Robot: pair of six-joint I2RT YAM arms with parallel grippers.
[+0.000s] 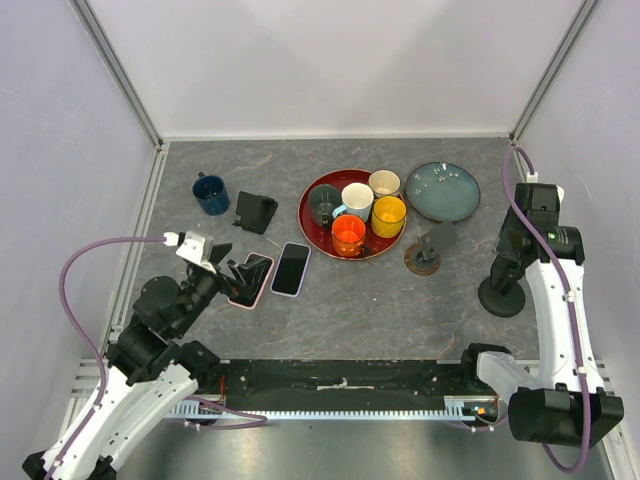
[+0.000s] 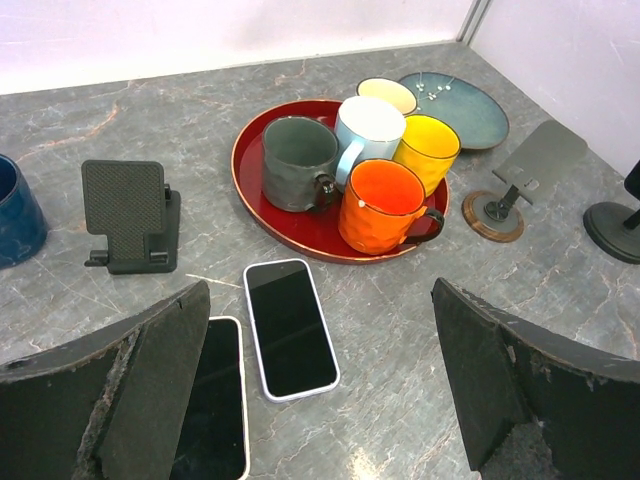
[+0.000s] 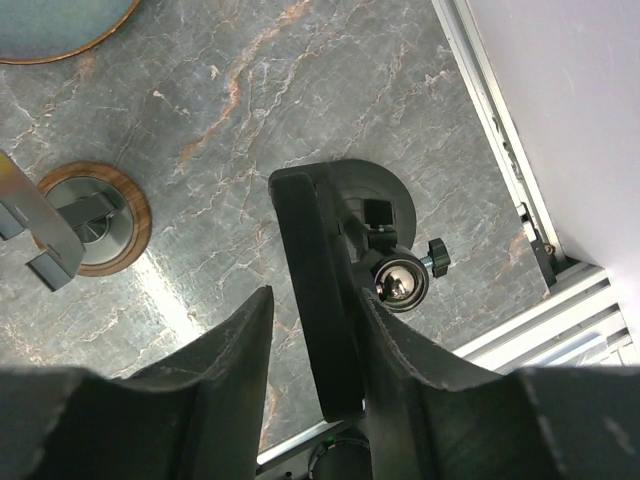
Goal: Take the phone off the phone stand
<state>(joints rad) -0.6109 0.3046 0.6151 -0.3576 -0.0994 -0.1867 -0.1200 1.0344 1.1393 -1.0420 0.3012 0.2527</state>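
At right stand (image 3: 392,200) — right fingers (image 3: 228,385) closing on phone (image 3: 312,290); left fingers (image 2: 130,390) spread wide.

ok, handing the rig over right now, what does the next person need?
Left gripper: open, empty, hovering over the white-edged phone and a second phone, both flat on the table. The black stand nearby is empty.
Right gripper: jaws either side of a dark slab, probably the phone, on the ball-joint stand. Firm grip not confirmed.
Done: nothing lifted on the right yet.
Left: clamp, then lift the slab clear of the stand.
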